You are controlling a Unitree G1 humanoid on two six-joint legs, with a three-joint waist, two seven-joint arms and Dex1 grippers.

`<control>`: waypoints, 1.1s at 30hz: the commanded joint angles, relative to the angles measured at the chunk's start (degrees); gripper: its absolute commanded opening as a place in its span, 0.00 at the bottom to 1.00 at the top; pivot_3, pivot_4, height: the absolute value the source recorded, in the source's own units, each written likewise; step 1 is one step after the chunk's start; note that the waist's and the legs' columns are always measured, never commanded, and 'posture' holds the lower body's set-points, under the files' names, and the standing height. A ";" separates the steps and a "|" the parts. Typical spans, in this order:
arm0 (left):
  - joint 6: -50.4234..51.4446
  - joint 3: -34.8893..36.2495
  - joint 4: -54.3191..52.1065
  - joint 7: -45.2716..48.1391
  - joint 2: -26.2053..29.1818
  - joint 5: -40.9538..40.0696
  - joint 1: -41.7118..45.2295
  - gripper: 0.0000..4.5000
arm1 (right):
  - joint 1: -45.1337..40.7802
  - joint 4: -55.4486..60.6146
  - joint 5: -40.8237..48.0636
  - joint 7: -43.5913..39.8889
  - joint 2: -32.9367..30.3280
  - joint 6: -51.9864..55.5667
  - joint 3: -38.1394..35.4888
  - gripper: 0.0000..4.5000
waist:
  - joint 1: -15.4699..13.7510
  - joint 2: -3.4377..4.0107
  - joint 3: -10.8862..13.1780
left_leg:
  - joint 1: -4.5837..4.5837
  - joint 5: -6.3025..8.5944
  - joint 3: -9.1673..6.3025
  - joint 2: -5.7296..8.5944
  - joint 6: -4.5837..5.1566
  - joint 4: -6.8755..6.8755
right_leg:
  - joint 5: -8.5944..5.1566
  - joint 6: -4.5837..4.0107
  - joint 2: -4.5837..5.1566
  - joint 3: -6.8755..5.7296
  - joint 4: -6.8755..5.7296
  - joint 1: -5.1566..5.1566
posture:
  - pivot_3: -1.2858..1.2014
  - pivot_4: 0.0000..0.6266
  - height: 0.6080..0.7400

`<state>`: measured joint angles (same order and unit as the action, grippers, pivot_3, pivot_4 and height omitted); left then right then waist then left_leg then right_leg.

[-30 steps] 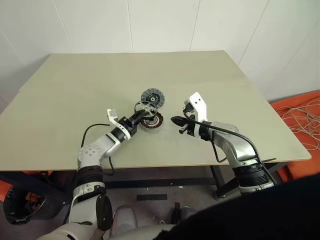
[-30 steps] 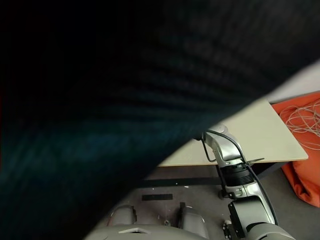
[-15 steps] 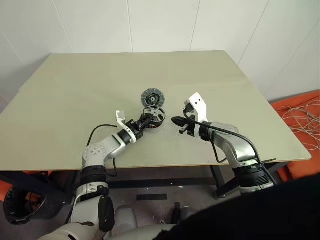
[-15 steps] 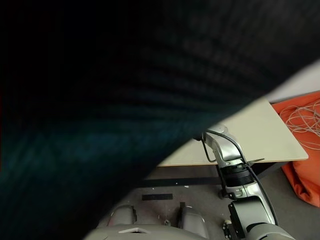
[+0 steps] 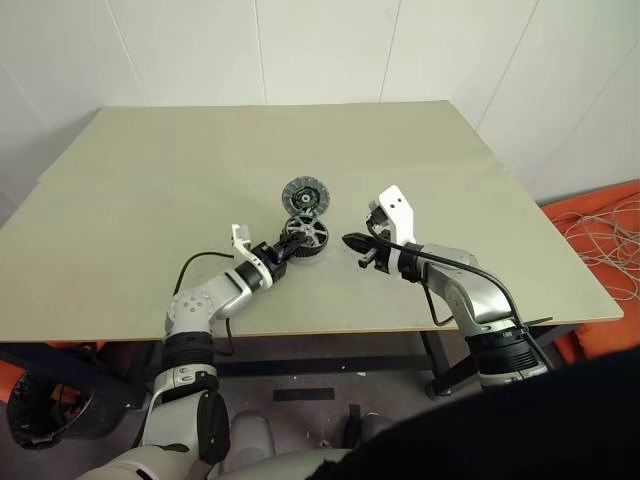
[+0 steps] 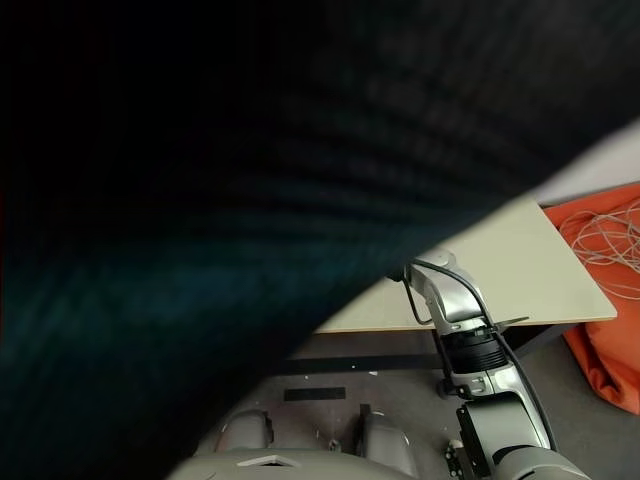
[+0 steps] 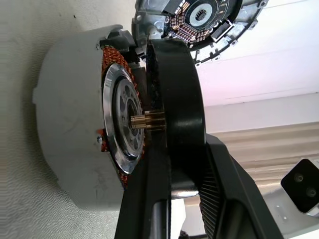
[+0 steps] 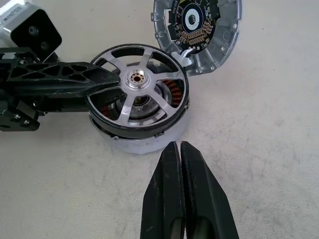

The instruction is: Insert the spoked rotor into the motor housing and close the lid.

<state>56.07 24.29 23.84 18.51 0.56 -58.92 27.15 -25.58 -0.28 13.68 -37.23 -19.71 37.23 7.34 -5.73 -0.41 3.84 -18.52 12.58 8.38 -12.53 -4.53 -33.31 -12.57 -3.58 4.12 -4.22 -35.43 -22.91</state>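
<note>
Left arm: reaches low across the worktop (image 5: 150, 190) toward its middle, forearm close above the surface, its pincer (image 5: 288, 247) narrowly parted and clamped on the spoked rotor (image 8: 137, 94).
Right arm: bent in from the right, its pincer (image 8: 180, 149) pressed shut and holding nothing, tips just beside the motor housing (image 7: 70, 124) without touching it.
Spoked rotor: sits over the motor housing, its shaft entering the silver centre, a gap still open with copper windings showing between the two.
Lid: open, lying flat on the worktop, joined to the housing's far edge (image 5: 305, 192).
Surface: pale beige worktop.
Room: white panelled walls; an orange cloth with loose pale cable (image 5: 605, 240) on the floor at right.
</note>
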 commanded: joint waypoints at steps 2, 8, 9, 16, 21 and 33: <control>-1.22 -0.31 0.12 0.13 -0.18 1.02 1.99 0.09 | -1.05 1.95 0.31 0.24 -0.19 -1.06 -0.82 0.00 | 0.00 0.00 0.00 | 0.00 0.00 0.00 0.01 0.00 -0.01 | 0.01 0.01 0.00 0.00 0.00 0.00 | 0.52 0.00 1.00; -2.00 0.12 -0.22 0.85 0.17 1.44 2.19 0.50 | -1.11 1.76 0.24 0.29 -0.23 -1.24 -0.82 0.00 | -0.10 0.01 -0.01 | 0.03 -0.01 0.00 0.05 0.01 -0.03 | 0.03 0.05 0.05 0.00 -0.01 0.03 | 0.52 0.00 1.00; -1.73 0.19 -0.44 0.83 0.27 1.26 2.14 0.57 | -1.12 1.75 0.25 0.28 -0.22 -1.26 -0.81 0.00 | -0.10 0.01 0.00 | 0.04 -0.01 0.00 0.06 0.01 -0.03 | 0.04 0.06 0.06 0.01 -0.01 0.04 | 0.52 0.00 1.00; 1.88 2.50 -2.78 0.06 1.85 -2.35 1.60 0.70 | -1.32 1.10 0.12 0.32 0.06 -1.67 -0.63 0.00 | 0.10 0.02 -0.01 | 0.12 -0.03 0.00 0.06 0.03 -0.03 | 0.04 0.08 0.06 0.00 -0.01 0.12 | 0.52 0.00 1.00; 3.41 3.91 -5.47 -1.03 3.81 -3.77 0.38 0.70 | -1.39 0.82 0.08 0.32 0.26 -1.84 -0.54 0.00 | 0.13 0.02 -0.01 | 0.02 -0.02 0.00 0.06 0.03 -0.01 | 0.04 0.07 0.06 0.00 0.00 0.03 | 0.52 0.00 1.00; 5.84 5.02 -15.66 -2.32 8.60 -7.54 -5.03 0.70 | -1.50 0.11 -0.13 0.40 0.83 -2.16 -0.26 0.00 | 0.08 0.02 -0.01 | -0.05 -0.02 0.00 0.06 0.04 -0.03 | 0.04 0.07 0.06 0.00 0.00 -0.04 | 0.52 0.00 1.00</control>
<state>62.92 29.99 11.52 14.83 8.57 -66.17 21.69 -25.66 -0.50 13.43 -36.79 -18.95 36.31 7.41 -5.65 -0.38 3.82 -18.56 12.56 8.37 -12.47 -4.49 -33.34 -12.53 -3.51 4.18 -4.22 -35.44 -22.95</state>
